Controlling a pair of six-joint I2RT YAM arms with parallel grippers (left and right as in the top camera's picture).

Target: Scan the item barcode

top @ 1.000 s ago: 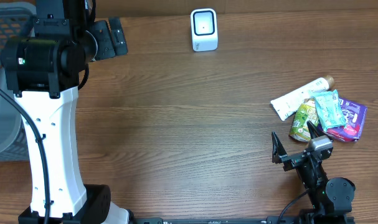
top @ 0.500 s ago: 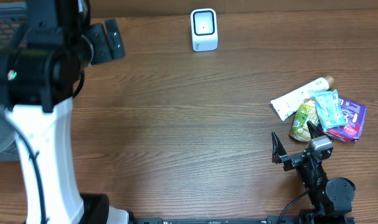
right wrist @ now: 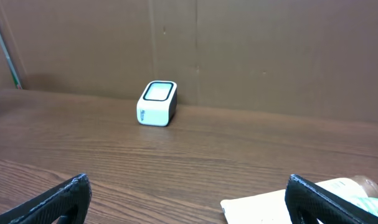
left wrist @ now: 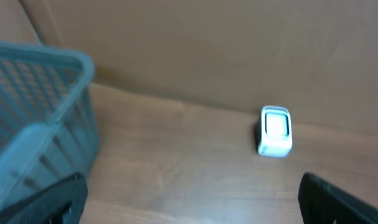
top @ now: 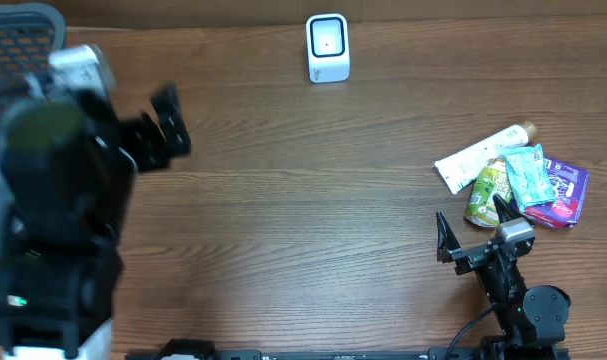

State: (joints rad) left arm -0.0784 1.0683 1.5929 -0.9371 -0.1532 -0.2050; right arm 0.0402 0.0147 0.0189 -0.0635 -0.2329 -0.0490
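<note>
At far left stands a mesh basket (top: 23,18). Beside it the left gripper (top: 171,125) hangs above the table, blurred, its jaws spread wide and holding nothing. The white barcode scanner (top: 328,47) stands upright at the back edge, near centre.

The items lie in a heap at the right: a white tube (top: 478,157), a green pouch (top: 488,195), a teal packet (top: 529,175) and a purple packet (top: 568,190), overlapping one another. The right gripper (top: 473,228) is raised just in front of the heap, jaws fully parted, empty and touching no item.

Handling, as judged: all four items look light. The packets are soft film, likely slippery and prone to buckle, so grip across a sealed edge. The tube appears firmer and is the most exposed, so take it across the mid-body. Barcode positions cannot be made out.

Surface: a bare wood-grain table (top: 303,220), flat and probably smooth. Behind it runs a plain brown wall (right wrist: 269,50).
</note>
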